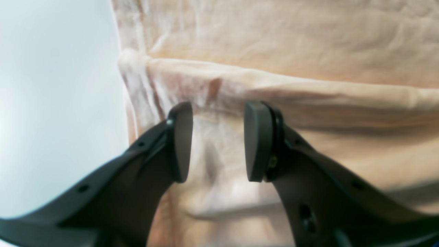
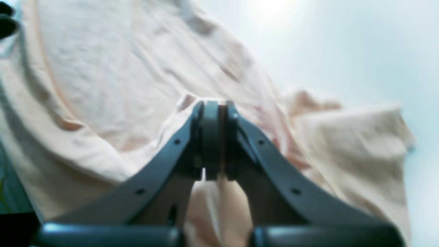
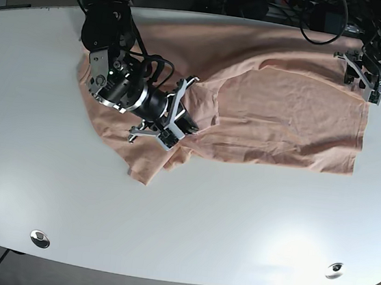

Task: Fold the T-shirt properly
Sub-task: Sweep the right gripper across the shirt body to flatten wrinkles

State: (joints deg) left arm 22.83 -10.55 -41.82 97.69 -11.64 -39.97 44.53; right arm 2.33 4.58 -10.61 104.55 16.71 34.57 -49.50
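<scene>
A peach T-shirt [image 3: 289, 119] lies spread across the far half of the white table [image 3: 188, 225], with part of it folded over itself. My right gripper [image 3: 191, 123] is shut and empty above the shirt near its left middle. In the right wrist view [image 2: 214, 137] cloth [image 2: 113, 75] lies beyond the pads. My left gripper [image 3: 365, 80] is open over the shirt's far right corner. In the left wrist view [image 1: 217, 140] its pads straddle a folded hem [image 1: 308, 92] without gripping it.
The table's bare white surface fills the near half. Two round metal fittings [image 3: 40, 238] [image 3: 334, 269] sit near the front edge. Cables [image 3: 275, 1] run behind the table's far edge. The shirt's sleeve [image 3: 148, 162] hangs toward the near left.
</scene>
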